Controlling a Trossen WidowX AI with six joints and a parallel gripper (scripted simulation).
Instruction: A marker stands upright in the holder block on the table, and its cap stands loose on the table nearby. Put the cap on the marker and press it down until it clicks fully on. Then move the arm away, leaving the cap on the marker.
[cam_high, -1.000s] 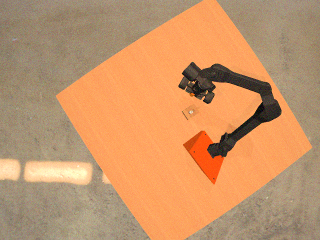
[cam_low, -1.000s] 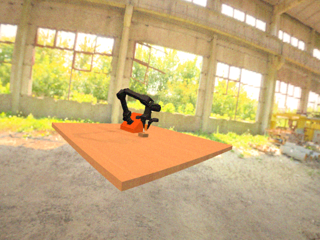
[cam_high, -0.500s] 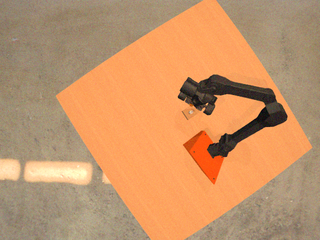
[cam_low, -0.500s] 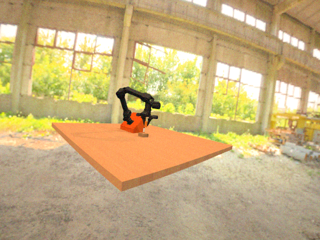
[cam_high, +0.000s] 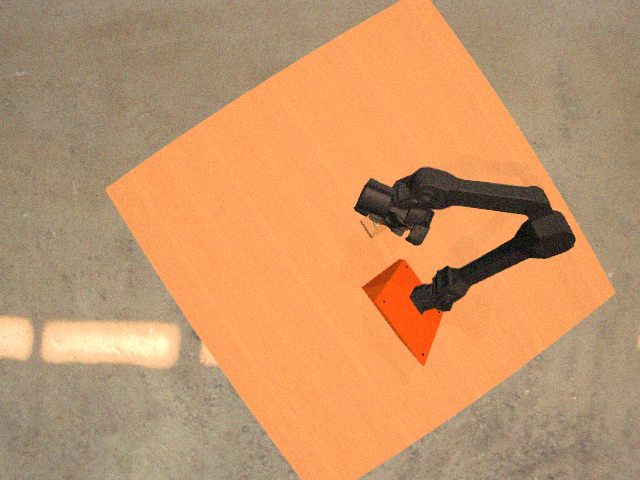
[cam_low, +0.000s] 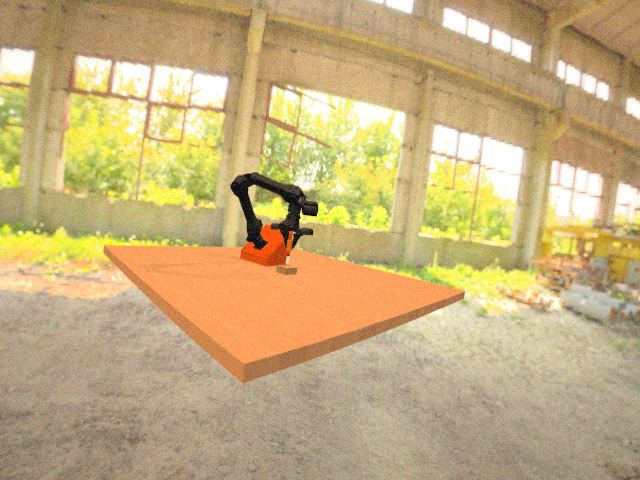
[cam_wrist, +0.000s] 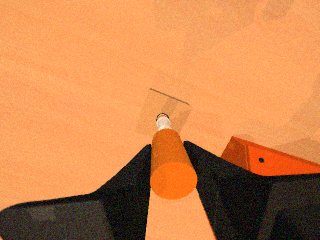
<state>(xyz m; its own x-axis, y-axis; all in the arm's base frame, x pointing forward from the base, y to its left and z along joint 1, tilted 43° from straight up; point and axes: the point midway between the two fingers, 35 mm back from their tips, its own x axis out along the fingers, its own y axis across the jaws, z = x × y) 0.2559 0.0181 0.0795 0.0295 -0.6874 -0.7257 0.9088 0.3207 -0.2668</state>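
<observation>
Pinching the orange cap (cam_wrist: 171, 167) between its two dark fingers, the end effector (cam_wrist: 172, 172) hangs over the holder block (cam_wrist: 165, 112) with the cap held upright, clear of the desk. In the wrist view the cap's lower end sits right at the white marker (cam_wrist: 163, 122) tip, which stands in the pale block; whether the two touch cannot be told. From the top, the wrist covers most of the block (cam_high: 373, 227), only one corner showing. No brand, label or writing can be read on any item. The desk (cam_low: 232, 310) is a plain orange wood-grain slab, and the arm (cam_high: 485, 196) rises from a red-orange base (cam_high: 398, 310) on it. Around it stand grey concrete floor (cam_low: 465, 403), concrete pillars (cam_low: 242, 124) and tall open window frames with green trees outside.
</observation>
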